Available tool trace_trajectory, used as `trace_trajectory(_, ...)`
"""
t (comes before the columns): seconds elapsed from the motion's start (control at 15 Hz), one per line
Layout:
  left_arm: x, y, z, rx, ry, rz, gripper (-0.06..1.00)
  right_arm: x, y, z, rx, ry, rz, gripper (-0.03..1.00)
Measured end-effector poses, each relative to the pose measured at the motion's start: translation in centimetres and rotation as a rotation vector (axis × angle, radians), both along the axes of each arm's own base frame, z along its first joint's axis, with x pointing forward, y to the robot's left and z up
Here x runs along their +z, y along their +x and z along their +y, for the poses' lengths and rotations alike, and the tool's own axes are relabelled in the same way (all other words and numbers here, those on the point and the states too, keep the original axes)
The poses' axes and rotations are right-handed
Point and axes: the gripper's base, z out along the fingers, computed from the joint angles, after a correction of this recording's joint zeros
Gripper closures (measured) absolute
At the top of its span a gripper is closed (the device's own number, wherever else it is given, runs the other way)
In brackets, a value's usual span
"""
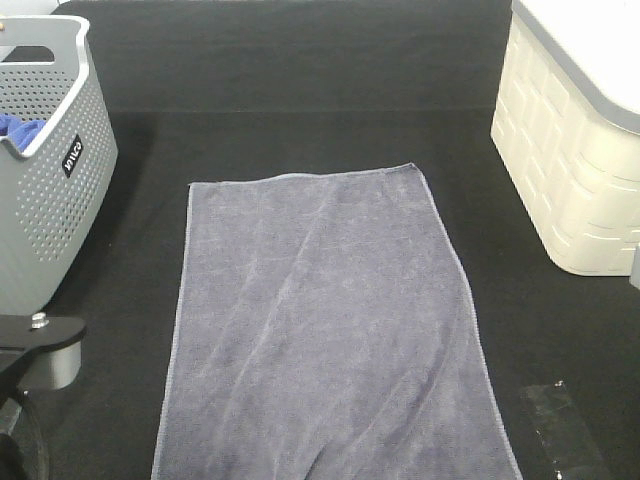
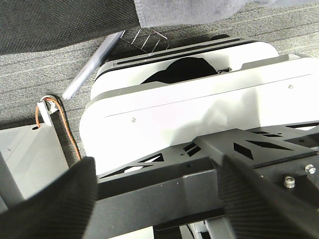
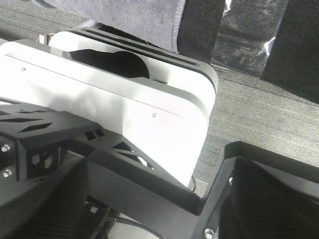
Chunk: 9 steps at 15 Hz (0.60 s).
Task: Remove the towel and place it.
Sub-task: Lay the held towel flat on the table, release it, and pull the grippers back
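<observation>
Towel (image 1: 325, 320) is spread flat on the table (image 1: 300, 80) beside the grey basket (image 1: 50, 200), long axis toward the robot. Left fingers (image 2: 50, 204) and right fingers (image 3: 269, 199) are held wide apart, empty, below its near hem.

A towel (image 1: 325, 330) lies flat in the middle of the table (image 1: 300, 90) and runs to the near edge. A basket (image 1: 50, 200) stands on the left, apart from the towel, with a cloth (image 1: 20, 128) inside. A bin (image 1: 570, 150) stands far right. A plastic wrapper (image 1: 560, 430) lies near right, beside the towel.
</observation>
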Motion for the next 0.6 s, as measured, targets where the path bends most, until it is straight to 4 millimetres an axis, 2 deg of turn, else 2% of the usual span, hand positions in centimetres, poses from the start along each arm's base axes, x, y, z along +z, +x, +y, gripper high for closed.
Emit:
trace_trajectory(0.2,0.0,0.4,0.1,-0.021,0.013,-0.043,0.23,0.2,0.1,0.0,0.000,0.003,-0.008,0.21)
trace_trajectory(0.33,0.8,1.4,0.0,-0.065,0.028,-0.148,0.24,1.6,1.0,0.3,-0.001,0.022,-0.069,0.21)
trace_trajectory(0.47,2.4,3.4,-0.3,-0.058,0.014,-0.277,0.29,3.5,2.9,0.9,-0.012,0.050,-0.172,0.21)
trace_trajectory(0.6,4.1,6.6,0.2,0.014,-0.034,-0.401,0.31,5.0,5.8,1.6,-0.023,0.056,-0.266,0.21)
